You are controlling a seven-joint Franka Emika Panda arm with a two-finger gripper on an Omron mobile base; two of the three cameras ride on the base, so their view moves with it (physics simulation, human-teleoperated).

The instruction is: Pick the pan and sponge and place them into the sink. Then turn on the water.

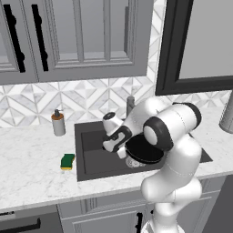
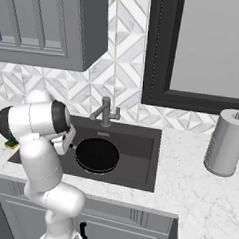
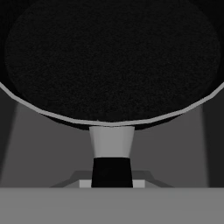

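The black pan [image 2: 97, 155] is inside the outline of the dark sink [image 2: 138, 165], above its drain. My gripper [image 2: 73, 145] is shut on the pan's handle [image 3: 111, 170] at the pan's left side. In the left base view the pan [image 1: 144, 154] is partly hidden behind my elbow, and the gripper [image 1: 122, 152] sits at its left edge over the sink [image 1: 91, 169]. Whether the pan touches the sink floor I cannot tell. The green and yellow sponge [image 1: 67, 161] lies on the counter left of the sink. The grey faucet [image 2: 106, 111] stands behind the basin, with no water running.
A brown-topped soap dispenser [image 1: 58, 123] stands at the sink's back left corner. A grey paper-towel roll [image 2: 226, 143] stands on the counter to the right. Wall cabinets hang above, and a dark window frame [image 2: 155, 53] is on the wall up and to the right of the faucet.
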